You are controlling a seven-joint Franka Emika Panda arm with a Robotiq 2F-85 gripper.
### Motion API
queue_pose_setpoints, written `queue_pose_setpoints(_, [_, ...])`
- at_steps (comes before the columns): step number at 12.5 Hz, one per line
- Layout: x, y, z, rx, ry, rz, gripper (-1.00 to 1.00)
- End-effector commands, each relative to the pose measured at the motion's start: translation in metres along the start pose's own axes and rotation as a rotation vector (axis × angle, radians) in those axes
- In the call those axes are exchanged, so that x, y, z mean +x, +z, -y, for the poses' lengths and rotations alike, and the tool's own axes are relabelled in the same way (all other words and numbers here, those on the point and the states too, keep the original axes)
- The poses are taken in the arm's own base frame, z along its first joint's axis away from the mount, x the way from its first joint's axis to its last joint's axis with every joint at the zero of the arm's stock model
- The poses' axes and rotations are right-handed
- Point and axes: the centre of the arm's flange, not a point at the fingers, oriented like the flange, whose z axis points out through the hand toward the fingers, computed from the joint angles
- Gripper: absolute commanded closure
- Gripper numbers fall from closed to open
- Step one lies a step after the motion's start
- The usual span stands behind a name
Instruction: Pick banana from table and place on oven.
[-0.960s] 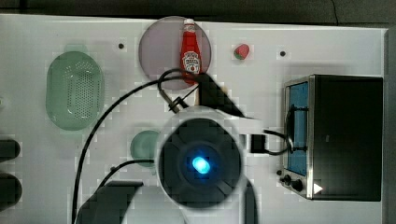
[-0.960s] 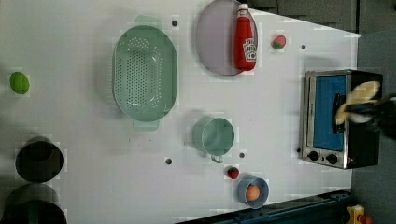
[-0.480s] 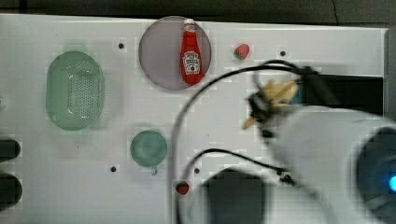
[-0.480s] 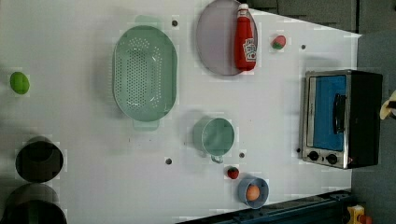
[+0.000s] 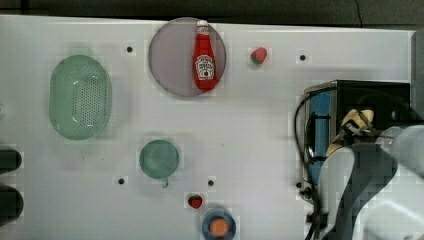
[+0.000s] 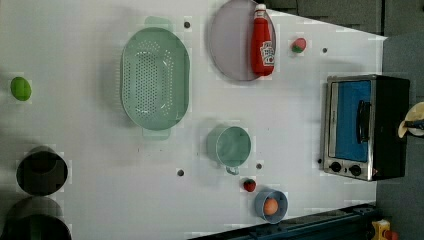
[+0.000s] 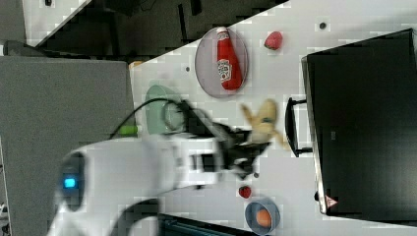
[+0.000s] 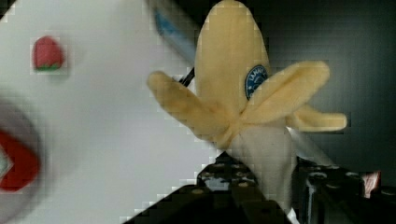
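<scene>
The soft, pale-yellow, half-peeled toy banana (image 8: 243,102) sits clamped by its cream end in the jaws of the gripper (image 8: 261,186), above the boxy black-topped, steel-fronted toaster oven (image 5: 375,92). Release near the front edge risks a fall onto the white counter (image 5: 250,135). The black top offers broad open room.
</scene>
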Motion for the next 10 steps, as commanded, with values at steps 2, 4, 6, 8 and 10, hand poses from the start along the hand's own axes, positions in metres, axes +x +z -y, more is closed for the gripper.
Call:
queue_pose_setpoints(2, [0.041,0.021,-0.045,-0.076,-0.274,-0.102,0.51])
queue_pose_setpoints(4, [0.050,0.043,-0.059,-0.115,-0.305,-0.090,0.51])
queue_pose_setpoints(6, [0.052,0.057,-0.062,-0.136,-0.319,-0.066,0.45])
queue_pose_setpoints(8, [0.053,0.058,-0.062,-0.137,-0.320,-0.066,0.04])
queue_pose_setpoints(10, [0.053,0.057,-0.063,-0.136,-0.320,-0.068,-0.41])
